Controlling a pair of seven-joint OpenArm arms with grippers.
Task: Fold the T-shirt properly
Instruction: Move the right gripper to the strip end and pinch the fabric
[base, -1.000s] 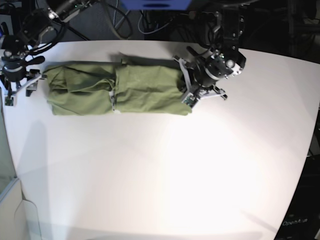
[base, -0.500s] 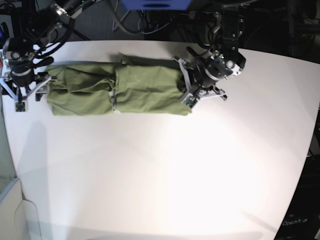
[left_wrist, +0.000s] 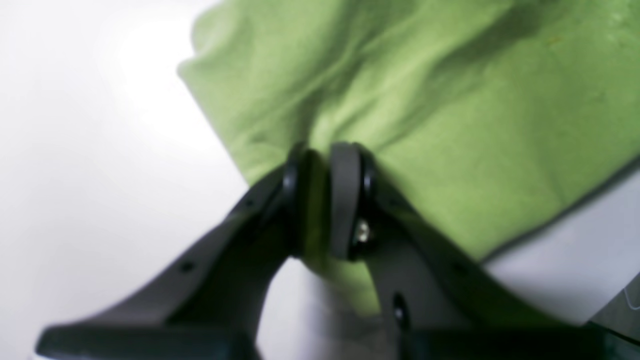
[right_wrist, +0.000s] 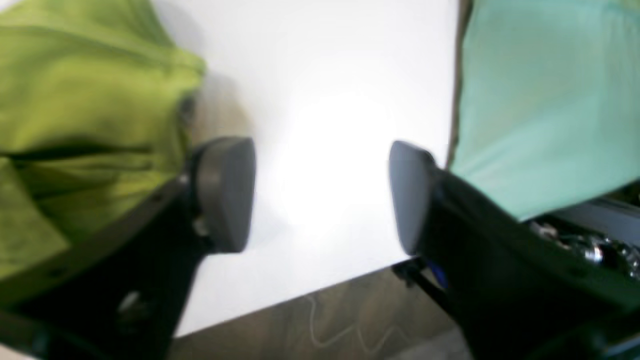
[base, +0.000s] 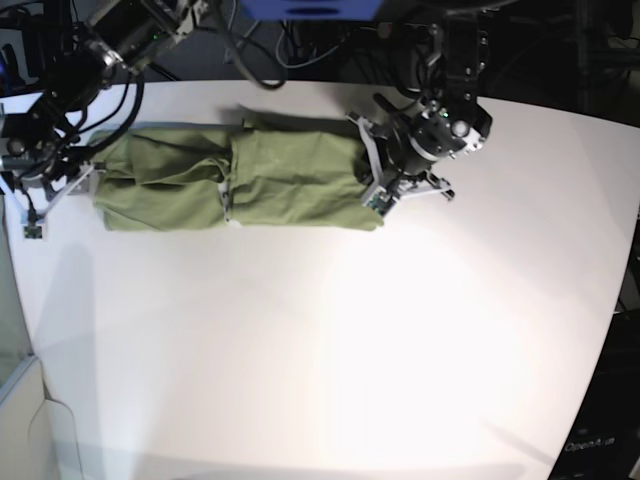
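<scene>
— While my left claw (left_wrist: 320, 210) sits in the lower middle of its wrist view, what do you make of its state?

— Clenched on cloth. The two dark pads are pressed nearly together, and a thin strip of the T-shirt (base: 240, 178) shows between them. Green fabric fills the upper right of that view, and white table (base: 330, 340) fills the left.

— And where does the T-shirt lie overall?

— In the base view it stretches as a long, wrinkled olive band across the upper left and upper middle of the frame, flat on the table. Its right end reaches the left claw at upper centre, where I am pinching the edge.

— My right claw (right_wrist: 320, 195)?

— Released. In its wrist view the two pads stand wide apart in the middle of the frame, with only bright table between them. Nothing is grasped. The green cloth bunches at the far left of that view, just beside the left-hand pad; whether it touches the pad I cannot tell, since the picture is blurred.

— In the base view?

— That claw hangs at the far left edge of the frame, at the T-shirt's left end.
</scene>
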